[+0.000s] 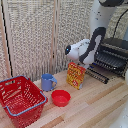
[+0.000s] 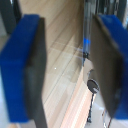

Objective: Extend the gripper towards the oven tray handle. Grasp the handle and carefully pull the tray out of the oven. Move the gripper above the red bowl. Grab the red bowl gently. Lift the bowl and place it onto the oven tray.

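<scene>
While arm hangs by oven [image 1: 114, 56]:
gripper [image 2: 70, 70]: fingers nearly closed, seemingly grasping something thin
tray [image 1: 111, 61]: inside oven, front edge showing
red bowl [image 1: 61, 97]: on table [image 1: 95, 107], near blue mug [image 1: 48, 82]

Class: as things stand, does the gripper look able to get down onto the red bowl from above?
Probably yes: the red bowl sits uncovered on the table, apart from the blue mug, with nothing over it.

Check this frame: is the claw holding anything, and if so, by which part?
Something thin seems to be held, though by which part is unclear. The claw is nearly closed, with only a thin gap between its blue fingers.
</scene>
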Controlling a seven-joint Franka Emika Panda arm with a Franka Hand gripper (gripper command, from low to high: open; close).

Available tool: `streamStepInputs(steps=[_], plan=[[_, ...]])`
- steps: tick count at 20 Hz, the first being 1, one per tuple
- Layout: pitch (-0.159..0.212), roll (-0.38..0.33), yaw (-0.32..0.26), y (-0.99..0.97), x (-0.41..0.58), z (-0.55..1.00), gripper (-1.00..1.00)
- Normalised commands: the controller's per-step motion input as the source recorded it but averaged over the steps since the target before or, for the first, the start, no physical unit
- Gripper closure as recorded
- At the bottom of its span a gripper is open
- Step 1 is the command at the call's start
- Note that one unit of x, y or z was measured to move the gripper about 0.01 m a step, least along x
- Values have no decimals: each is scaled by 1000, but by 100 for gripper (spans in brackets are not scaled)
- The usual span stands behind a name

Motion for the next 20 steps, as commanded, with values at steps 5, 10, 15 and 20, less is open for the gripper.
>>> streamStepInputs(steps=[5, 10, 15, 20], plan=[[0, 56, -31, 10, 95, 897, -100], [3, 35, -11, 21, 45, 1000, -100], [29, 35, -6, 37, 41, 992, -100], [5, 137, -88, 187, -49, 744, -100]])
